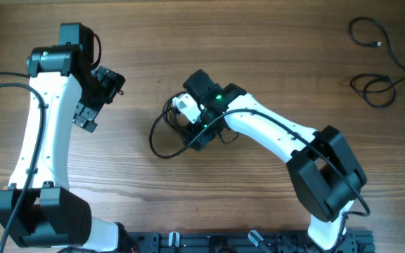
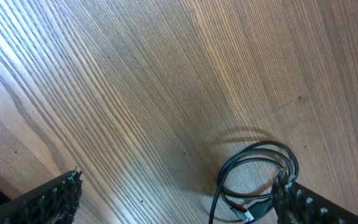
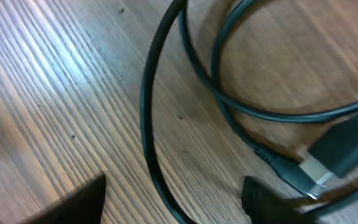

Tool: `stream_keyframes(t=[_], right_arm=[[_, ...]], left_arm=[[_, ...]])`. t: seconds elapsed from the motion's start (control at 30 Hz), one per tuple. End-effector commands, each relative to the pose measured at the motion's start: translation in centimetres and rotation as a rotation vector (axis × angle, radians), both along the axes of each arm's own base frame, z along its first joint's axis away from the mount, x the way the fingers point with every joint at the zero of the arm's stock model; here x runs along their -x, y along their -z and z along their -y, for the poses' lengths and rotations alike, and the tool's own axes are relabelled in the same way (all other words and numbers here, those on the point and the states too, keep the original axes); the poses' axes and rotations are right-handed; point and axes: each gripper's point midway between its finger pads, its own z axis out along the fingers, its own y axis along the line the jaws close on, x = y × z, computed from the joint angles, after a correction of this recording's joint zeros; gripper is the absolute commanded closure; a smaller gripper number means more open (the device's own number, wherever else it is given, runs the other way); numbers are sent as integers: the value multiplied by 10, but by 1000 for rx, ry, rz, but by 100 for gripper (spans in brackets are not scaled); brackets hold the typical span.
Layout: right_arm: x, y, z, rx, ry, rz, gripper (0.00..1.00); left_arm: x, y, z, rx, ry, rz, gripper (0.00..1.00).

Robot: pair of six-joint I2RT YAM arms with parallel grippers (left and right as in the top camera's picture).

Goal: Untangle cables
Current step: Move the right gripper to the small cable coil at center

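The right gripper (image 3: 173, 190), jaws apart, is straddling one strand of the cables (image 3: 144, 106) lying mid-desk (image 1: 273, 42). Catching two strands is risking a tighter knot. The left gripper (image 2: 176, 186) is hovering wide apart.

Robotics lab bench: wood-grain table (image 1: 259, 42), two white robot arms (image 1: 41, 126) (image 1: 273, 130), black mounting rail (image 1: 245, 242)

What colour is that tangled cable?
The cable is black; clearest in the right wrist view.

Left tool (image 2: 178, 183) hangs spread wide; right tool (image 3: 173, 185) low, jaws apart.
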Motion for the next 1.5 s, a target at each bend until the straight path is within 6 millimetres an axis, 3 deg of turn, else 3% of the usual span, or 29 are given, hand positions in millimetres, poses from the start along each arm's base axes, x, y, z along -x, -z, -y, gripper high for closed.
stream_keyframes(t=[0.0,0.13,0.2,0.23,0.27,0.33,0.43,0.6,0.67,0.7,0.77,0.83,0.9,0.93,0.97,1.1,1.23,1.33,1.4,1.47], right_arm=[[5,12,3,31,-10,-15,44],[4,18,8,63,-7,-7,43],[5,19,8,62,-2,-15,59],[4,19,8,61,20,-19,60],[4,19,7,59,29,-20,67],[4,19,7,59,43,-25,71],[3,19,8,63,42,-23,68],[1,17,6,57,59,-22,96],[-5,8,0,41,122,-27,96],[-9,0,-3,28,154,-26,96],[-26,-38,-10,-37,270,-9,96],[-30,-103,-16,-162,328,28,96],[-20,-169,-18,-309,311,87,96],[-15,-193,-14,-352,319,116,96],[-2,-232,-3,-420,320,167,96],[24,-298,28,-531,357,273,96],[20,-321,55,-556,534,340,96],[8,-308,63,-514,668,321,96],[2,-294,60,-484,707,278,96],[-4,-289,62,-473,774,266,96]], left_arm=[[0,4,0,0,15,-11,0],[0,4,0,0,15,-12,0],[0,4,0,0,15,-12,0],[0,4,0,0,15,-11,0],[0,4,0,0,14,-10,0],[0,4,0,0,14,-10,0],[0,4,0,0,15,-11,0],[-1,4,0,0,15,-8,0],[-3,4,7,19,88,1,0],[-8,3,17,57,170,22,0],[-14,0,44,145,323,65,0],[-15,-2,69,191,425,85,0],[-15,-4,88,214,508,103,0],[-16,-4,94,213,525,110,0],[-16,-5,99,224,515,115,0],[-15,-9,111,307,497,123,0],[-8,-27,149,507,740,214,0],[-2,-46,173,652,895,306,0],[8,-76,198,844,1055,448,0],[12,-86,204,894,1116,509,0]])
